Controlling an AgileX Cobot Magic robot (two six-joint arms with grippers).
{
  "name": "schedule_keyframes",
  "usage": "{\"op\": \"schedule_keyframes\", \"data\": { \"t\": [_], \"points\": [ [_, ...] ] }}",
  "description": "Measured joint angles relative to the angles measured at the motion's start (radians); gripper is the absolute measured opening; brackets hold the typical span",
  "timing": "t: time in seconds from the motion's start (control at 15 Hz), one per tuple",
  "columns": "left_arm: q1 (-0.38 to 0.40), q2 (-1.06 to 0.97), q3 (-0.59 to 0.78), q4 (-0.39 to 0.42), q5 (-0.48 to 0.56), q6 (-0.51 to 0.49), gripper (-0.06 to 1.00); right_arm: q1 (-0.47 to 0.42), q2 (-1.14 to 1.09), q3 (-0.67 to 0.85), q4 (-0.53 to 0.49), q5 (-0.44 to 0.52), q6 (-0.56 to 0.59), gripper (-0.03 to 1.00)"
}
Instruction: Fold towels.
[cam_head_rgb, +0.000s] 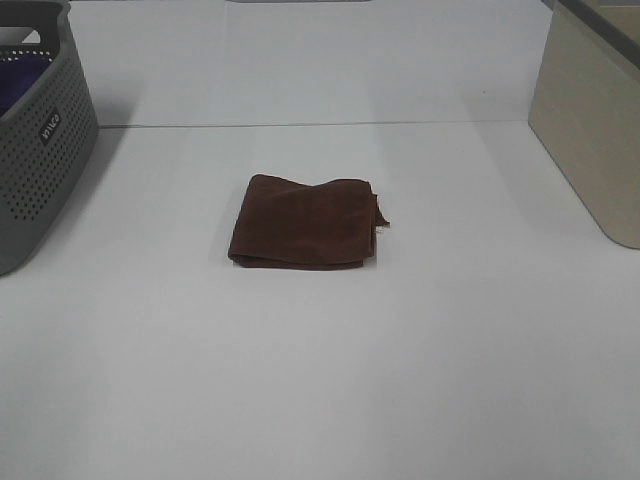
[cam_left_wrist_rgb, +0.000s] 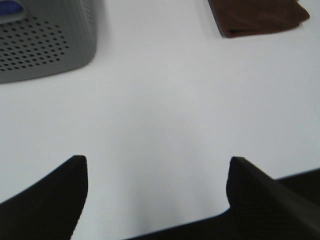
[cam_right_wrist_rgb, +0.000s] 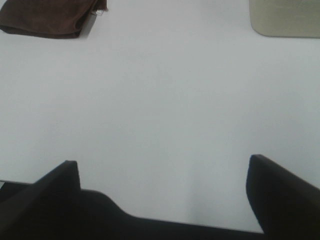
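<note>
The towel (cam_head_rgb: 305, 223) lies folded at frame centre on the table (cam_head_rgb: 320, 380), basket (cam_head_rgb: 40, 150) upper left. Left gripper (cam_left_wrist_rgb: 157, 175) and right gripper (cam_right_wrist_rgb: 162, 175) hover spread, empty.

The only lettering in view is a small pale label on the side wall of the grey perforated basket (cam_head_rgb: 40, 150) at the left edge of the exterior high view. The label (cam_head_rgb: 50, 124) carries a few white characters set at a slant, too small and blurred to read with any certainty. The left wrist view shows the same basket (cam_left_wrist_rgb: 45, 45) but no lettering on it.
</note>
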Motion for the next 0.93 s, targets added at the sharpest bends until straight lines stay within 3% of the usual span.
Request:
{"op": "schedule_keyframes", "data": {
  "t": [0.33, 0.53, 0.93],
  "points": [
    [0.028, -0.172, 0.0, 0.0, 0.0, 0.0, 0.73, -0.002, -0.209, 0.002, 0.001, 0.001, 0.0, 0.85],
    [0.028, -0.172, 0.0, 0.0, 0.0, 0.0, 0.73, 0.044, -0.211, 0.002, 0.014, 0.001, 0.0, 0.85],
    [0.029, -0.172, 0.0, 0.0, 0.0, 0.0, 0.73, 0.049, -0.211, 0.002, 0.023, 0.001, 0.0, 0.85]
  ]
}}
